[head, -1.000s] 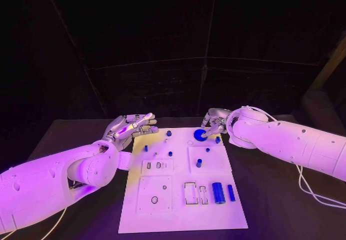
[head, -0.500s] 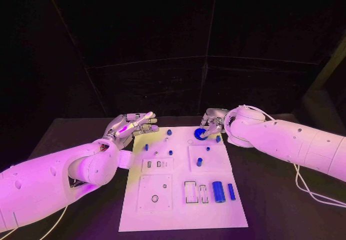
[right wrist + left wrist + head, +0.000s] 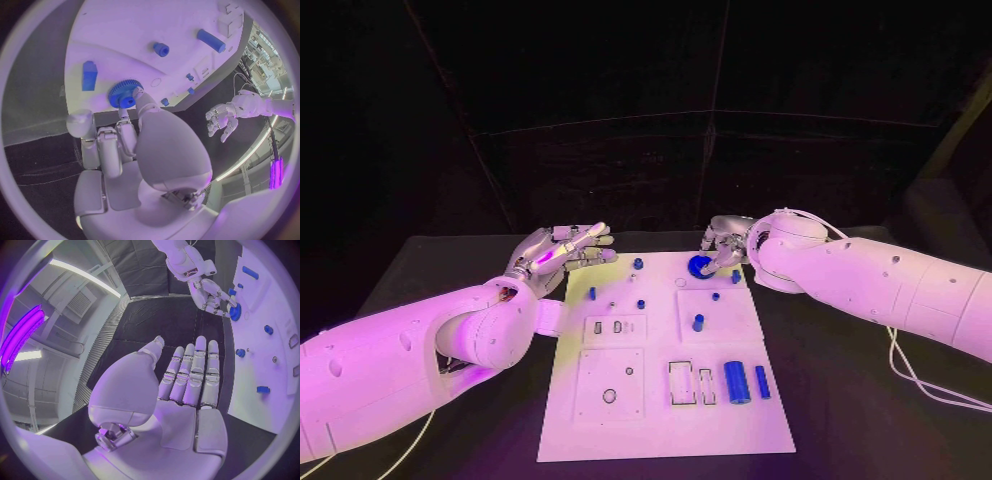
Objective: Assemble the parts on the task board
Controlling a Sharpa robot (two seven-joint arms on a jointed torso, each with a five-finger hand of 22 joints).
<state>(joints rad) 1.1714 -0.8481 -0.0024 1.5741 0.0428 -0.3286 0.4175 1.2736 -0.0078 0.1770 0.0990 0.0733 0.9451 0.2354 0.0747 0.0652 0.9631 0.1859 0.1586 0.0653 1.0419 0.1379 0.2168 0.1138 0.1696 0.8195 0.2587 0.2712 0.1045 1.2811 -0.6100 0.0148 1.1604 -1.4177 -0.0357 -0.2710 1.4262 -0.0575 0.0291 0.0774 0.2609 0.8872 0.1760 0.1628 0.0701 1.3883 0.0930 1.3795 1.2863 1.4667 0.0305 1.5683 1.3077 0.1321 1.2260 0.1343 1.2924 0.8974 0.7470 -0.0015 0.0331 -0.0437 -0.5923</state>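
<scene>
From my head camera, my left hand (image 3: pixel 563 253) hovers just off the far left corner of the task board (image 3: pixel 661 420), fingers straight and apart, palm bare, holding nothing; the left wrist camera shows the same flat empty palm (image 3: pixel 178 395). The underside of that arm hides part of the table (image 3: pixel 401 270) beside the board.

On the board I count 6 small blue pegs, too small for me to tell their shapes: 3 in the left half of the far section (image 3: pixel 591 295), 3 to the right (image 3: pixel 698 324). Nearer me lie 2 blue cylinders side by side, a thick one (image 3: pixel 736 383) and a thin one (image 3: pixel 762 382), just right of 2 narrow rectangular slots. 2 round holes, a large one and a small one, sit in the near left panel.

At the far right edge stands 1 blue gear (image 3: pixel 700 267). My right hand (image 3: pixel 727 243) has its fingertips on it; the right wrist camera shows a fingertip (image 3: pixel 139 93) touching the gear's toothed rim (image 3: pixel 122 95), with the other fingers behind it. The contact is partly covered by the hand itself, so I cannot tell whether it truly pinches the gear or only touches it.
</scene>
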